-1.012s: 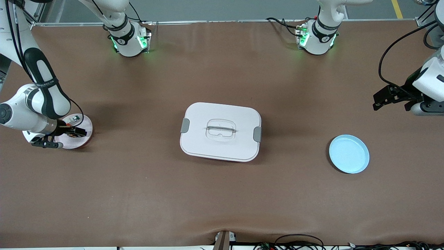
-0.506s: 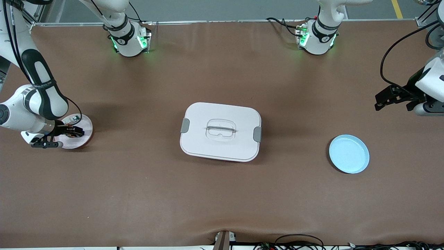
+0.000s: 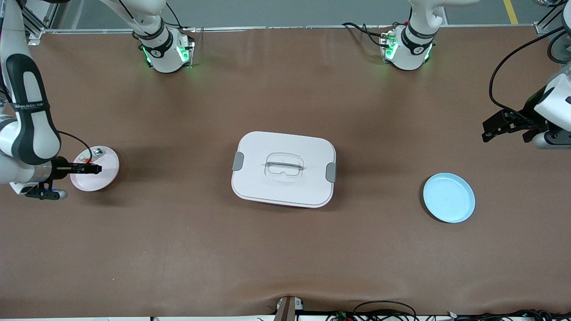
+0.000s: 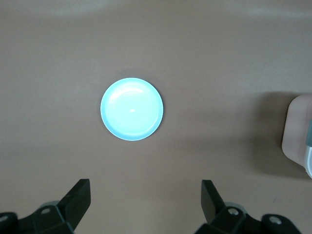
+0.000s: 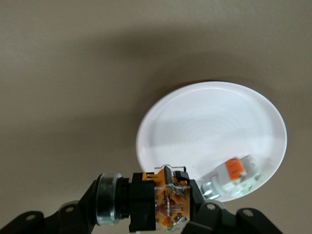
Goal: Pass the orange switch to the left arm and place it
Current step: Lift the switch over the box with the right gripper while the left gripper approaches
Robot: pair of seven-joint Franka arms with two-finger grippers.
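Note:
My right gripper [image 3: 91,169] is shut on the orange switch [image 5: 156,202], a black block with orange parts and a silver ring, and holds it above the white plate [image 3: 105,176] at the right arm's end of the table; the plate also shows in the right wrist view [image 5: 204,126]. The white box [image 3: 283,168] with grey latches stands in the middle of the table. My left gripper [image 3: 493,129] is open and empty, up in the air over the left arm's end of the table; its fingers [image 4: 78,197] frame bare table.
A small silver-white part with green and red bits [image 3: 96,153] lies on the white plate, also in the right wrist view [image 5: 234,175]. A light blue plate [image 3: 448,197] sits toward the left arm's end, also in the left wrist view [image 4: 131,108].
My right gripper has risen off the white plate with the switch and drawn back toward the right arm's end of the table. The left arm has barely moved.

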